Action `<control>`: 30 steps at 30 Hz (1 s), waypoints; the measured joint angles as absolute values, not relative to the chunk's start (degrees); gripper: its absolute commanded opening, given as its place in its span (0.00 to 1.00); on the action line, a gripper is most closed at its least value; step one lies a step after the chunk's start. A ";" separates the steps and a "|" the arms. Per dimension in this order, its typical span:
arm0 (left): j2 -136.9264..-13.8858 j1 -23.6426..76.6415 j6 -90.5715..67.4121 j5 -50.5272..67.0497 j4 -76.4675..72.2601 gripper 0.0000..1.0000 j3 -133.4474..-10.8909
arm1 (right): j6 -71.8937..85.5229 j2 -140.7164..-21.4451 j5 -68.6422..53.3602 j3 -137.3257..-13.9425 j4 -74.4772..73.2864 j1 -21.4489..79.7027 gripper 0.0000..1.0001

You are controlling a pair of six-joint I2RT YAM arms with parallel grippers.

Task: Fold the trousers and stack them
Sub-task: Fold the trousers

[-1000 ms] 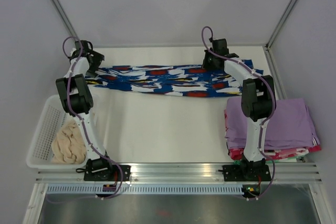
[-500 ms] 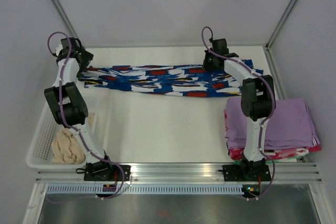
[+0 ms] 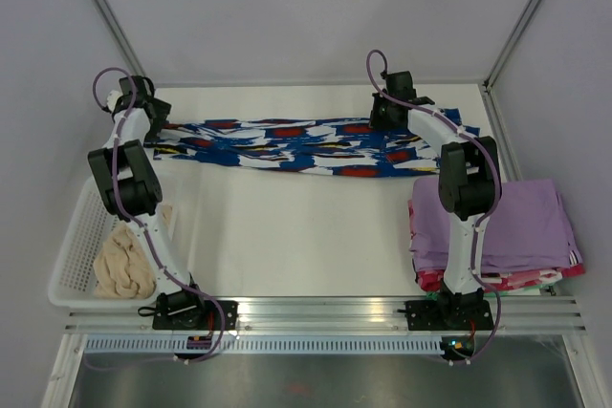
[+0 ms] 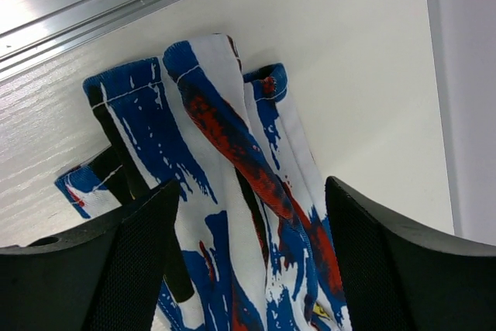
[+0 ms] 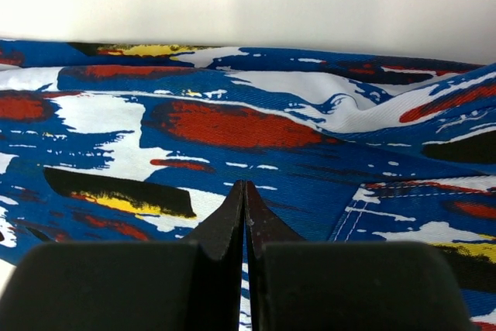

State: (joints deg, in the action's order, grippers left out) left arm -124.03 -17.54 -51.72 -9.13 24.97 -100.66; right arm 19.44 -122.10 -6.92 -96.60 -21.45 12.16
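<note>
White-and-black arms point(image 3: 161, 246), purple cables point(image 3: 369, 64)

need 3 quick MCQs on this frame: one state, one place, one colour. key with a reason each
1. The left hand at the cuff end of the trousers is:
A open
B shut on fabric
C out of view

2. The cream bundle lies:
A on the trousers
B in the white basket
C on bare tabletop

3. The top garment of the folded stack at the right is:
A green
B orange
C lilac

Key:
1 A: in the left wrist view its fingers stand apart, either side of the cuffs.
2 B: the bundle sits inside the basket walls at the table's left.
3 C: lilac cloth covers the stack's top.
</note>
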 measured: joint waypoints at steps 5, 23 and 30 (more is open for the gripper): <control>-124.14 -17.58 -52.51 -11.29 24.69 0.70 -100.68 | 19.64 -122.76 -6.70 -97.12 -21.50 12.16 0.04; -128.25 -18.76 -52.77 -16.56 22.44 0.51 -103.22 | 20.32 -125.10 -6.63 -100.25 -22.94 12.16 0.04; -128.53 -19.38 -53.08 -17.91 20.64 0.24 -103.22 | 21.30 -125.97 -6.68 -101.36 -23.40 12.16 0.03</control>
